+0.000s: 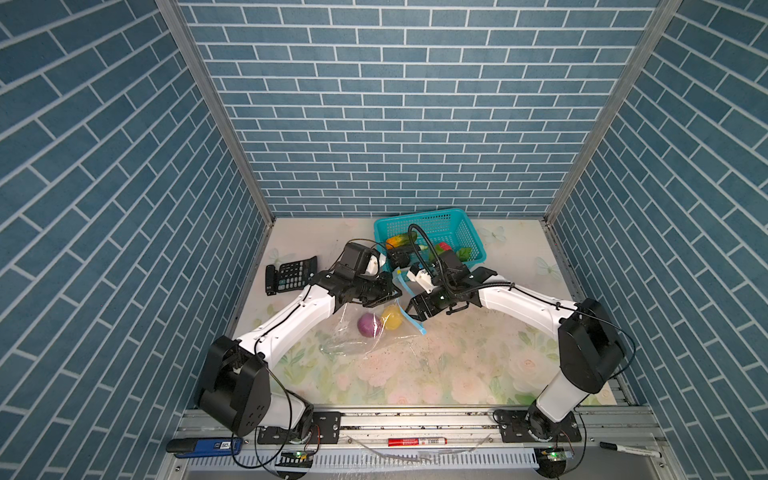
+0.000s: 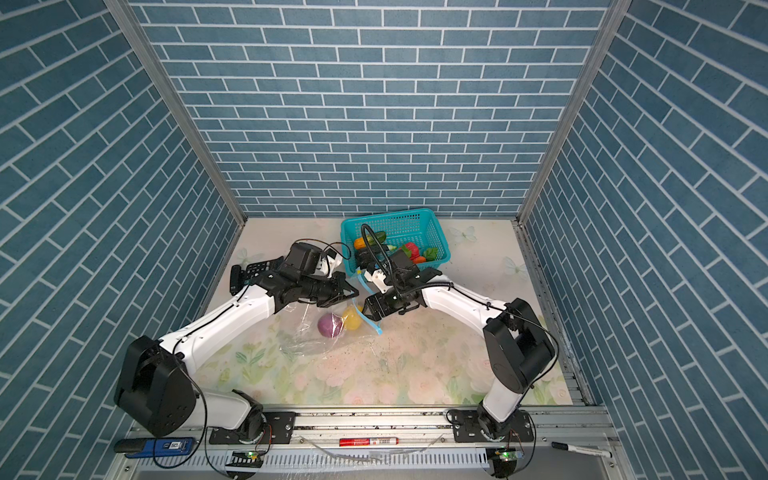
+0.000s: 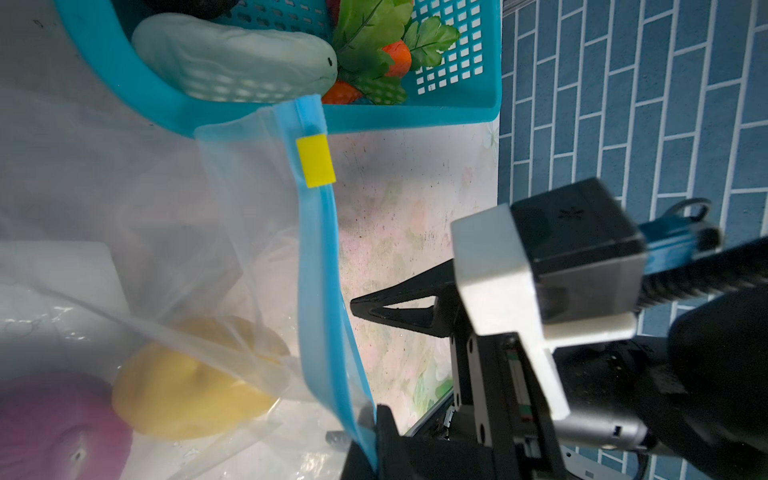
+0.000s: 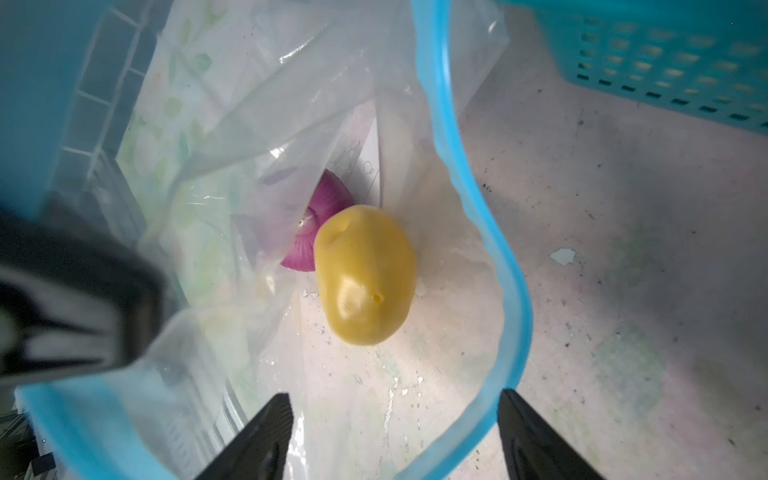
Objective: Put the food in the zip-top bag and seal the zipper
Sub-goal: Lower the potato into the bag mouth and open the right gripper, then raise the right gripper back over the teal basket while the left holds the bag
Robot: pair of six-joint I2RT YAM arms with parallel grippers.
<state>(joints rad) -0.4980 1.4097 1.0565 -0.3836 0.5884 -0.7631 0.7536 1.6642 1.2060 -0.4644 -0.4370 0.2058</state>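
Loading is the step in hand, and it goes best if the left tool (image 3: 368,451), clenched on the zipper (image 3: 320,270), holds that rim lifted so the mouth of the zip-top bag (image 1: 353,332) gapes toward the basket (image 1: 419,222). The right tool (image 4: 395,415) is released and empty, with its jaws spread wide at the mouth. In the right wrist view the blue strip seems to run between those jaws, close to one of them, so I would draw the tool back out cleanly to avoid hooking the rim and dragging the bag. The next fetch should be a compact piece such as the carrot (image 3: 397,58), carried in deep rather than dropped at the lip. The yellow fruit (image 1: 391,318) lies inside the bag on the counter (image 1: 457,361), at about 8 o'clock of the right tool in a top view. The purple onion (image 1: 369,325) touches it at its far side. The basket with the remaining food sits near 12 o'clock. The yellow slider (image 3: 316,160) rests at the strip's end beside the basket wall, so the zipper is not yet sealed.
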